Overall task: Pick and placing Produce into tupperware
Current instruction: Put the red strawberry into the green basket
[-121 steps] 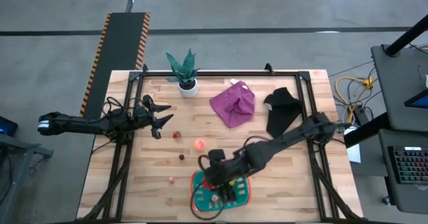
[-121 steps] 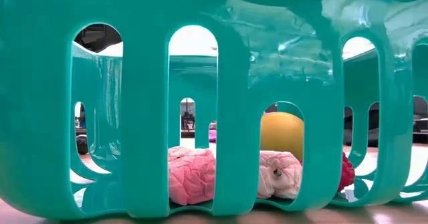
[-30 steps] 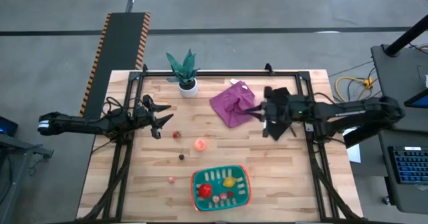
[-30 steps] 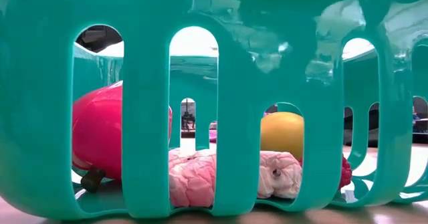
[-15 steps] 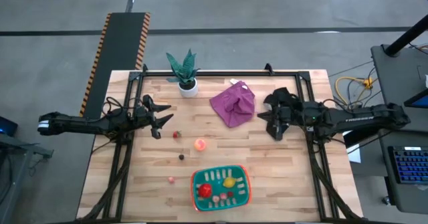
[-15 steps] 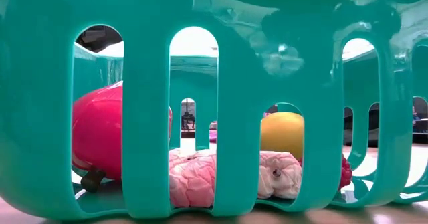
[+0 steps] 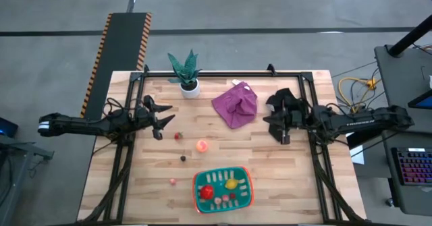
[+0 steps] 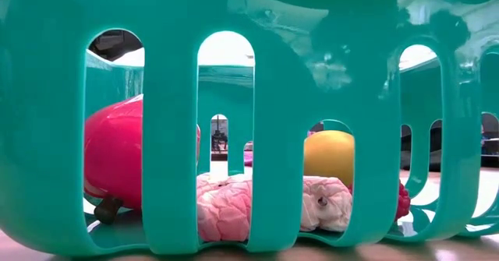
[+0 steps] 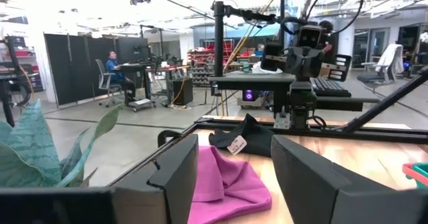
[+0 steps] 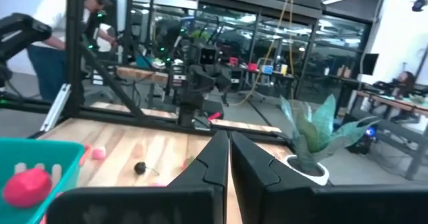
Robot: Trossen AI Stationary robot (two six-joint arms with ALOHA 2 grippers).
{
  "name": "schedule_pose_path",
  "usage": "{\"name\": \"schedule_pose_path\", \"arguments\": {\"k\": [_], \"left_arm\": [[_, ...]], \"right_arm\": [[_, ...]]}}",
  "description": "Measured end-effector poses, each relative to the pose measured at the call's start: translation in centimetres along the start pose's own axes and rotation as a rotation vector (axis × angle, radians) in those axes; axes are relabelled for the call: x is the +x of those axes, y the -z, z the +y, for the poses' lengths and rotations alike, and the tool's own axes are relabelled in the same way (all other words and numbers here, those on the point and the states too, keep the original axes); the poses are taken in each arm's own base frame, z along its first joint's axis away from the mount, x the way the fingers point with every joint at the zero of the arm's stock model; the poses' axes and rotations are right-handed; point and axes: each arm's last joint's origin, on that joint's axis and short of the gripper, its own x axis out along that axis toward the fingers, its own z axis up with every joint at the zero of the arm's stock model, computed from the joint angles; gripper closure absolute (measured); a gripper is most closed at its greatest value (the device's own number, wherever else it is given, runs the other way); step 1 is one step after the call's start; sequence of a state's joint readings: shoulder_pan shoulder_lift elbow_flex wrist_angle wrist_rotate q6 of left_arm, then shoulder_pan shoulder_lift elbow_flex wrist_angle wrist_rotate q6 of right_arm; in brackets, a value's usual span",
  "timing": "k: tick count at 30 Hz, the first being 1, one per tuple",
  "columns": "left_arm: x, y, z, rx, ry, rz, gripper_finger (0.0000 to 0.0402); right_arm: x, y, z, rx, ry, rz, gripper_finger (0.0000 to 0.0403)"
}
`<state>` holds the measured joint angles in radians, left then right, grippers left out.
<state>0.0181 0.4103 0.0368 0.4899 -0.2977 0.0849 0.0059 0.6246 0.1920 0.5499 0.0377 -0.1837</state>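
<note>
Wooden table (image 7: 283, 179), high view: we list the tupperware (image 7: 246, 193) at the near edge holding red and yellow produce (image 7: 207, 192); a peach piece (image 7: 201, 145) lies loose mid-table. Left gripper (image 7: 164, 123) jaws half open, empty; right gripper (image 7: 271, 117) jaws shut, empty. Low view: pieces look light, some smooth, some wrinkled, roundish; we judge gripping across the middle best.
</note>
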Motion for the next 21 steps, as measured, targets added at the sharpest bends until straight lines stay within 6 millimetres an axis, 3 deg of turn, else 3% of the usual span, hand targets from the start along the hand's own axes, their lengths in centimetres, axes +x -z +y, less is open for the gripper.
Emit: {"name": "schedule_pose_path", "arguments": {"k": [9, 17, 21], "left_arm": [[0.8, -2.3, 0.0, 0.014, -0.004, -0.038, 0.0103], [1.2, -6.7, -0.4, -0.090, 0.176, -0.187, 0.0091], [1.5, -7.0, -0.4, -0.129, 0.168, -0.019, 0.0091]], "right_arm": [[1.1, -1.0, -0.2, -0.009, 0.012, 0.027, 0.0394], [2.0, -1.3, -0.2, -0.011, 0.001, 0.086, 0.0394], [2.3, -1.4, -0.2, -0.011, -0.001, 0.092, 0.0394]]}}
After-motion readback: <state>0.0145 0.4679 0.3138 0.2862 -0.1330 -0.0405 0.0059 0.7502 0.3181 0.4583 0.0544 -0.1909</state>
